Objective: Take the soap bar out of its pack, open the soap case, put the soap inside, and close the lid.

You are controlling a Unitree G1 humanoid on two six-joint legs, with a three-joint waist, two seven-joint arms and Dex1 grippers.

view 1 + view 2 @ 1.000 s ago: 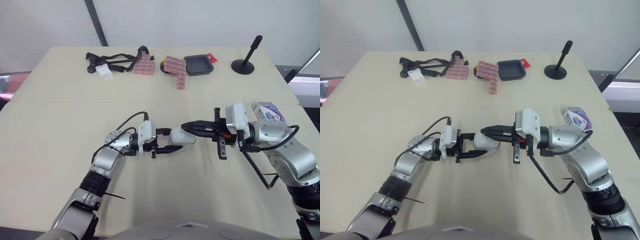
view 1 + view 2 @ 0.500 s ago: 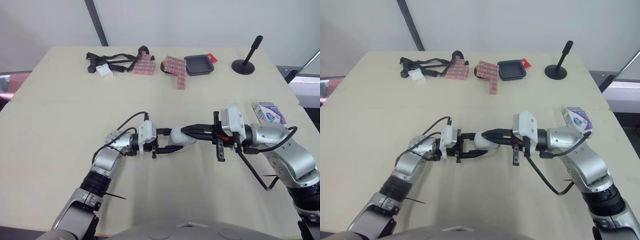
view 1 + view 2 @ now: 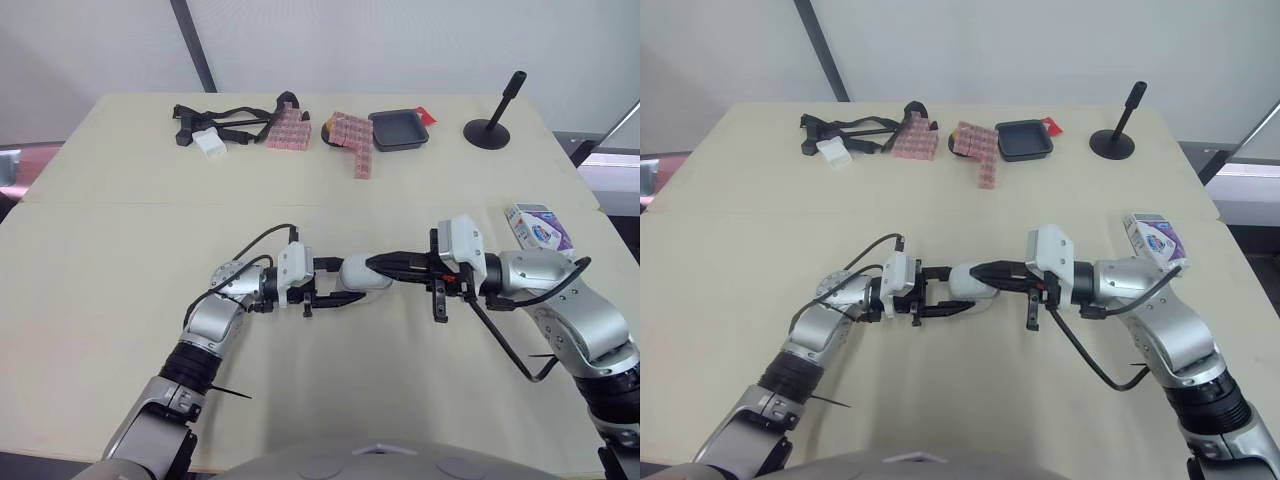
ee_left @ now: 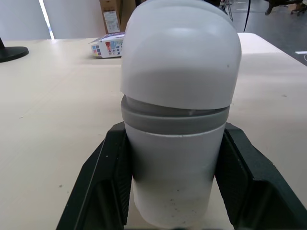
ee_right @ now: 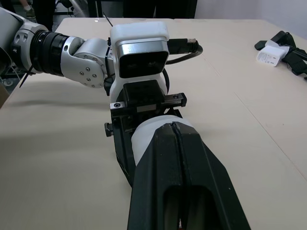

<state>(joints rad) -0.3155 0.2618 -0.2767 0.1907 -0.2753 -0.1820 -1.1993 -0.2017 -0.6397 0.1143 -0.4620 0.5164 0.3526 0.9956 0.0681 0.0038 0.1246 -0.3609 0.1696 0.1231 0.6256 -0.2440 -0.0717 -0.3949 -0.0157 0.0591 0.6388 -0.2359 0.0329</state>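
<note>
Fingers [image 4: 103, 182] of the left gripper [image 3: 350, 282] pinch the soap case [image 3: 362, 272] from both sides, over the middle of the table [image 3: 120, 300]. The right gripper [image 5: 173, 127] has its two fingers pressed together, their joined tip against the case's free end. From the head views the case reads as a plain white rounded capsule. The left wrist view adds a grey band between its domed lid and its base. The soap pack [image 3: 537, 224], a white and purple box, lies near the table's right edge.
</note>
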